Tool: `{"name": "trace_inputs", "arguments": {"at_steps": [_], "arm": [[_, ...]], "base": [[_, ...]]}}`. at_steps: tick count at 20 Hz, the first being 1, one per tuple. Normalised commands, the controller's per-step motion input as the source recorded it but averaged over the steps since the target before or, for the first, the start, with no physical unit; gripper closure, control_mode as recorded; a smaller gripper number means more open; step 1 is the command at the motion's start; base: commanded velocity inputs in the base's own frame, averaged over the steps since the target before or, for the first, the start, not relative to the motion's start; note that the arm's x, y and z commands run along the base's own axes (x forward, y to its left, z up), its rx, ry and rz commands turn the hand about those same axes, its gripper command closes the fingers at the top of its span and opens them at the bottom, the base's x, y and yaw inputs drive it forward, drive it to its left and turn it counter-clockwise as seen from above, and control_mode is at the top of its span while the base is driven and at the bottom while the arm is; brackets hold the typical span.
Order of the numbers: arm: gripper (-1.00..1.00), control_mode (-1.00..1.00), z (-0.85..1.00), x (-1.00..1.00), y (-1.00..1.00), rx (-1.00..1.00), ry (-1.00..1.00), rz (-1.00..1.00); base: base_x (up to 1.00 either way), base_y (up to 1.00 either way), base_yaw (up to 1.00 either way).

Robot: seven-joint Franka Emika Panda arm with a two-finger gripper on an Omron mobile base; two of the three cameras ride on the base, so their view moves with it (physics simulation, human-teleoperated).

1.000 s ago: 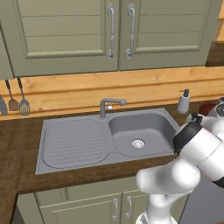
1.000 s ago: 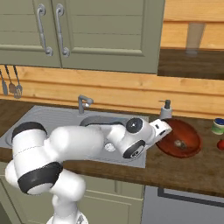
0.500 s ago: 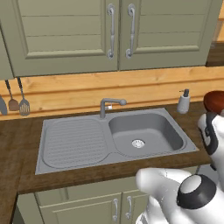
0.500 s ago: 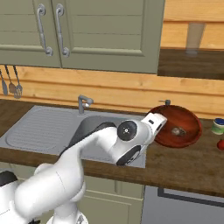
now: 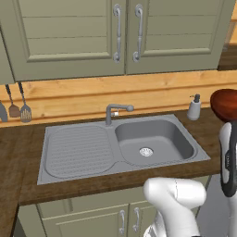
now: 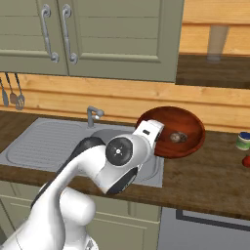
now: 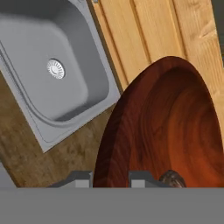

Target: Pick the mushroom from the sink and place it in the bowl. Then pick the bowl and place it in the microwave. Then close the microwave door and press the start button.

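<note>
step: glossy reddish-brown wooden bowl [image 6: 177,132] lifted right of grey metal sink [image 6: 44,141], tiny tan mushroom [image 6: 176,137] inside
jaws: gripper [image 7: 111,177] clamped on bowl rim
next: carry to microwave

Sink [image 5: 120,148] set into counter [image 5: 14,157]: drainboard left, basin right, faucet [image 5: 115,111] at its back edge between them. Soap dispenser [image 5: 194,107] at counter's back edge, just right of sink's back right corner. Utensils [image 5: 18,104] hang on wall over counter's left end. Bowl [image 6: 171,132] raised off counter, tilted, right of sink, rim between gripper [image 7: 110,178] fingers. Mushroom [image 6: 177,137] inside bowl. Two small items [image 6: 244,146] at counter's right end, well apart from bowl. Cabinet doors [image 5: 125,32] above sink.
</note>
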Motion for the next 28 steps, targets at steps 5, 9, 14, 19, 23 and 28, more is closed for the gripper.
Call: {"name": "trace_inputs", "arguments": {"at_steps": [5,9,14,19,23,28], "arm": [[1.00,-1.00,0.42,-0.47,0.97,-0.02,0.05,0.15],[1.00,-1.00,0.24,-0.34,0.94,-0.04,0.13,0.21],[1.00,-1.00,0.33,-0.35,0.75,-0.09,0.09,0.29],[1.00,-1.00,0.28,-0.23,1.00,-0.14,0.04,0.23],[1.00,-1.00,0.08,-0.12,0.72,-0.02,0.00,0.16],[1.00,-1.00,0.00,-0.07,0.07,0.13,0.00,0.04]], "base": [[0.00,0.00,0.00],[0.00,0.00,0.00],[0.00,0.00,0.00],[0.00,0.00,0.00],[0.00,0.00,0.00],[0.00,0.00,0.00]]}}
